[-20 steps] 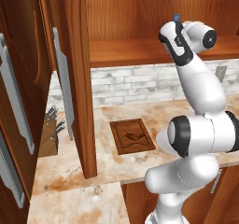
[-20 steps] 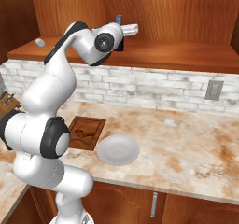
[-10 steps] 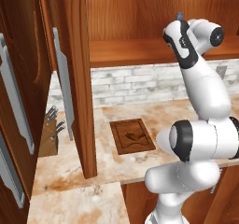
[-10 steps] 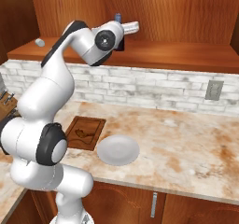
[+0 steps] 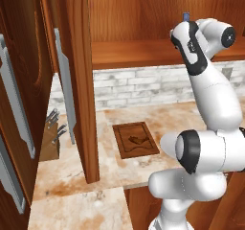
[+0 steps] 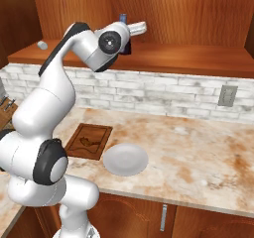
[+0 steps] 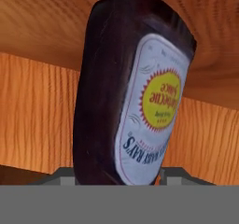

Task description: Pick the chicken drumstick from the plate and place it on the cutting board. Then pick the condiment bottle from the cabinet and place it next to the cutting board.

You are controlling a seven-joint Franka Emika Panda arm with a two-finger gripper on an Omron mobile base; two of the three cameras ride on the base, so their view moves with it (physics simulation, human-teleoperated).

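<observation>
The condiment bottle [image 7: 130,92] is held in my gripper. Its dark body and pale label sit very close in the hand view, and its blue cap [image 6: 122,18] pokes up above the hand. My gripper [image 7: 117,176] is closed on the bottle's upper body, with one of its fingers [image 7: 63,175] on each side. The chicken drumstick [image 6: 88,141] lies on the cutting board [image 6: 79,148]. The plate [image 6: 125,159] sits bare, just right of the board.
An open cabinet door [image 5: 79,80] with a grey bar handle hangs left of the arm. A knife block [image 5: 50,138] stands behind it on the counter. A small grey object [image 6: 42,44] lies at the shelf's left end. There is a wall outlet [image 6: 227,95] at the right.
The arm has drawn back from the cabinet, bringing the bottle with the hand. The drumstick, board and plate have not moved.
</observation>
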